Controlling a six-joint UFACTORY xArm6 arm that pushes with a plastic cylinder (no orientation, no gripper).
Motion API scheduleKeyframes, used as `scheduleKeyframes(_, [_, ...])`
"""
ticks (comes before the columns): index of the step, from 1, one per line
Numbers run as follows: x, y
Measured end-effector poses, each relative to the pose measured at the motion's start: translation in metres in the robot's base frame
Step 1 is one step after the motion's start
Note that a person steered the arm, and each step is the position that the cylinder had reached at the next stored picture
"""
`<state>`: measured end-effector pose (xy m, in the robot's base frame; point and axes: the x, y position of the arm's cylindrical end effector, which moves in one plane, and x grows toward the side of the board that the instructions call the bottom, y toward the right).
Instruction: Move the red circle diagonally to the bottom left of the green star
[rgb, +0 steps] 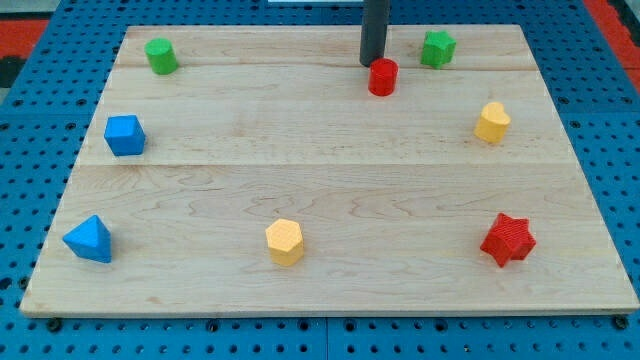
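Observation:
The red circle (382, 77), a short red cylinder, stands near the view's top, below and to the left of the green star (437, 49). My tip (372, 63) is at the red circle's upper left edge, touching it or nearly so. The dark rod rises from there out of the view's top. The green star sits near the board's top right corner, apart from the rod and the red circle.
On the wooden board (330, 170): a green cylinder (160, 55) top left, a blue block (124, 134) and a blue pyramid-like block (89, 239) at left, a yellow hexagon (284, 241) bottom centre, a yellow block (491, 122) right, a red star (508, 239) bottom right.

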<state>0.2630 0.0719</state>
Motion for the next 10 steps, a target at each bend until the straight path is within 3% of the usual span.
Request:
scheduleKeyframes(2, [-0.029, 0.051])
scheduleKeyframes(4, [0.009, 0.051])
scheduleKeyframes(7, [-0.016, 0.086])
scheduleKeyframes(10, [0.057, 0.064])
